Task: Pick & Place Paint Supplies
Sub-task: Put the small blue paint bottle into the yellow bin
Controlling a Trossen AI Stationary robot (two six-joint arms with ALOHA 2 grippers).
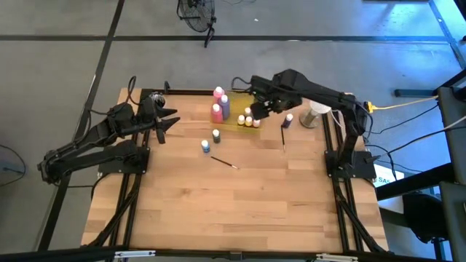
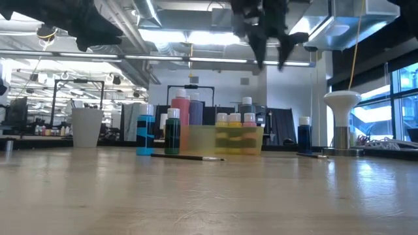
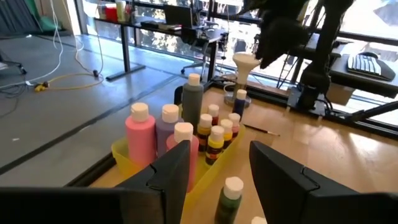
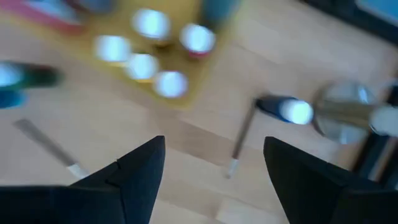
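Dark right tool (image 4: 214, 165) spread wide, empty

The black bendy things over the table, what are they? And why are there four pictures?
They are two robot arms, each ending in a two-finger gripper. One picture looks down from above, one looks across the tabletop, and two come from cameras on the arms' wrists. On the wooden table sits a yellow tray holding tall squeeze bottles and small white-capped paint bottles. More small bottles and two thin brushes lie loose on the wood. The left gripper waits near the table's edge. The right gripper hangs open above the tray. Neither holds anything.
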